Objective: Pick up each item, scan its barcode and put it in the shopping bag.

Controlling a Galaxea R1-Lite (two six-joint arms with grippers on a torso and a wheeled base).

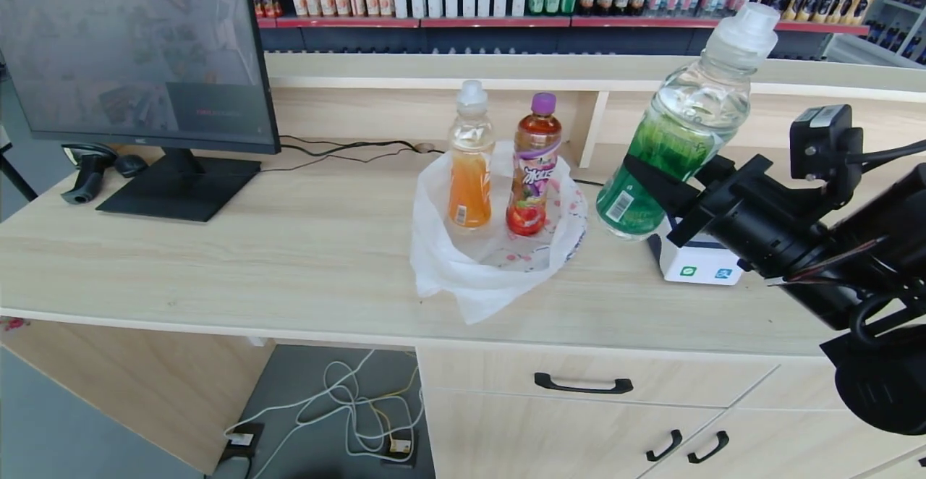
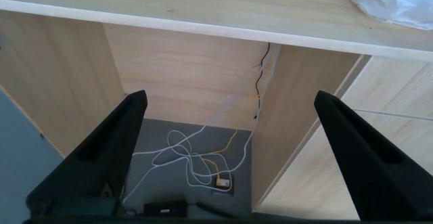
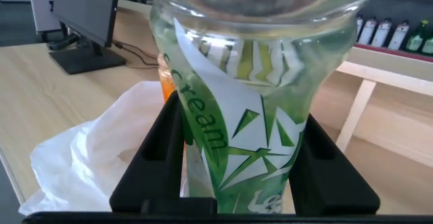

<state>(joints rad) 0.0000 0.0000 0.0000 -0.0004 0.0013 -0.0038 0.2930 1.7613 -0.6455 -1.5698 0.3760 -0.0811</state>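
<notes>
Green-labelled bottle (image 1: 673, 146) sits tilted in the right gripper (image 1: 667, 186), clamped round its middle, barcoded base low over the white scanner (image 1: 698, 262) beneath, likely for scanning, the shopping bag (image 1: 463, 269) close alongside, while the left gripper (image 2: 230, 102) gapes wide, empty.

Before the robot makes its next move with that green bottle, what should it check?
1. Grip: right gripper clamped on green bottle: ok.
2. Aim: barcode faces the scanner: cannot tell.
3. Scan done: cannot tell.
4. Mouth of the bag open: ok.
5. Room in it beside orange bottle and purple-capped bottle: looks ok.
6. Path: left gripper open, below the counter edge, out of the way: ok.
</notes>
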